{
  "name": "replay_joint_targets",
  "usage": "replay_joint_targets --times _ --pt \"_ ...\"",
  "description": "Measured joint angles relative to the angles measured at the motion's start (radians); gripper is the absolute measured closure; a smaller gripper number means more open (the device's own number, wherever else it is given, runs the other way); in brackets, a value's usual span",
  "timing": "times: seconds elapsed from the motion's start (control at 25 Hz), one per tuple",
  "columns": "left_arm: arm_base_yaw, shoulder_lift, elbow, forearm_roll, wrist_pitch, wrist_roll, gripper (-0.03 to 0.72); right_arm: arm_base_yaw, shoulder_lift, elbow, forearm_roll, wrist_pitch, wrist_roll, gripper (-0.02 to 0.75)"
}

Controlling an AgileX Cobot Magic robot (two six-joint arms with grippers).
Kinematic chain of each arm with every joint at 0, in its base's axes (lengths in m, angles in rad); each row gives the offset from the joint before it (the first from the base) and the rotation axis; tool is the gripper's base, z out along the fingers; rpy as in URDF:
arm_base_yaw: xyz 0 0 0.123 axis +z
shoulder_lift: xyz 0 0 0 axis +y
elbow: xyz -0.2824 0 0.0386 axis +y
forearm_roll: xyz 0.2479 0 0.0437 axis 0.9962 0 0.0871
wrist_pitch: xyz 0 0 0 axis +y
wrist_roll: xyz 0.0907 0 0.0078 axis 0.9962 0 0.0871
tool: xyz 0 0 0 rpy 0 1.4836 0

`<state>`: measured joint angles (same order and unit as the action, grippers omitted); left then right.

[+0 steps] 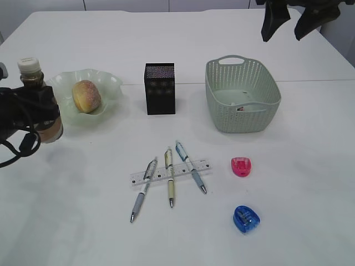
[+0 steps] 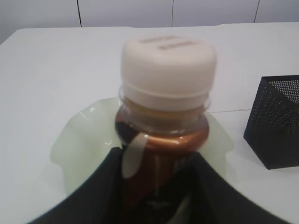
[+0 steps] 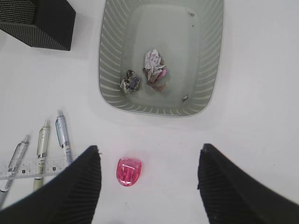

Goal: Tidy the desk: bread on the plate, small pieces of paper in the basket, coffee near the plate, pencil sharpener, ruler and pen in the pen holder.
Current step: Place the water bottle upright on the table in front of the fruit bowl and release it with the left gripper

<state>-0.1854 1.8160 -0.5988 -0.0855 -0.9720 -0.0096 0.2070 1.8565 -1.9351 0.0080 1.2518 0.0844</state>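
Observation:
My left gripper [image 1: 39,113] is shut on a brown coffee bottle [image 1: 37,97] with a white cap [image 2: 168,65], just left of the pale green plate [image 1: 113,86] that holds the bread [image 1: 86,96]. My right gripper [image 1: 291,22] is open and empty, high above the basket [image 1: 242,94]. The basket holds crumpled paper pieces [image 3: 152,70]. The black pen holder [image 1: 160,88] stands between plate and basket. Three pens [image 1: 169,176] lie across a clear ruler [image 1: 183,169]. A pink sharpener [image 1: 242,166] and a blue sharpener [image 1: 246,218] lie at the front right. The pink sharpener [image 3: 129,171] shows between my right fingers [image 3: 149,182].
The pen holder [image 2: 275,121] shows at the right of the left wrist view, beside the plate [image 2: 79,140]. The white table's far edge runs along the back, with a wall behind.

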Motion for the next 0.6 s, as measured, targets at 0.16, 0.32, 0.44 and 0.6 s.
replay_joint_targets --times 0.16,0.32,0.44,0.6 --pt "0.0 0.078 0.0 0.0 -0.098 -0.002 0.428 0.0 0.0 0.0 0.0 0.0 0.0 0.26" --pt "0.0 0.13 0.0 0.0 -0.115 -0.002 0.428 0.0 0.0 0.0 0.0 0.0 0.0 0.26" --pt "0.0 0.155 0.0 0.0 -0.115 -0.004 0.428 0.0 0.0 0.0 0.0 0.0 0.0 0.26" --pt "0.0 0.166 0.0 0.0 -0.117 -0.004 0.428 0.0 0.0 0.0 0.0 0.0 -0.002 0.26"
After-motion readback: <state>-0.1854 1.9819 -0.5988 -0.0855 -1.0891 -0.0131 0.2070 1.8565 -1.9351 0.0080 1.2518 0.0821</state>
